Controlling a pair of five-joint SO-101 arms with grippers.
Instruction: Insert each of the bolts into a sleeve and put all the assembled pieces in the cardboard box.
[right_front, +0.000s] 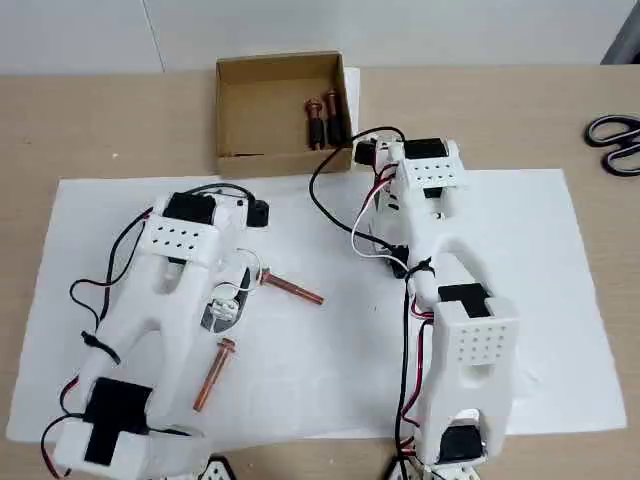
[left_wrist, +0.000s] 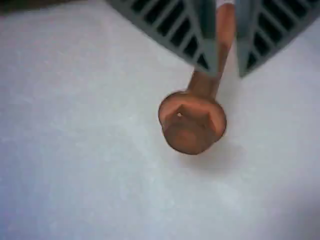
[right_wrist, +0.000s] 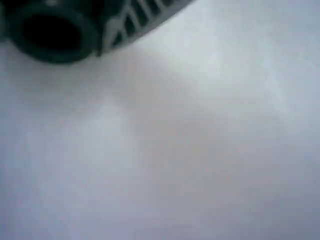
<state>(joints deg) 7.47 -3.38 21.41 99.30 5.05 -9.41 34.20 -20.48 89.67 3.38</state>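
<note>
Left gripper (left_wrist: 226, 55) pinches a copper bolt (left_wrist: 192, 122) by its shank, just above the white paper (right_front: 320, 360). Right gripper (right_wrist: 90, 35) holds a black sleeve (right_wrist: 50, 32) near the cardboard box (right_front: 232, 110) at the tabletop's (right_front: 100, 120) far edge. Second bolt (right_front: 213, 372) lies near the paper's near edge.

Scissors (right_front: 612, 143) at table (right_front: 100, 120) edge, white paper sheet (right_front: 330, 370)

Coppery metal bolt (left_wrist: 192, 125) (dull sheen), matt black sleeve (right_wrist: 50, 32)
</note>
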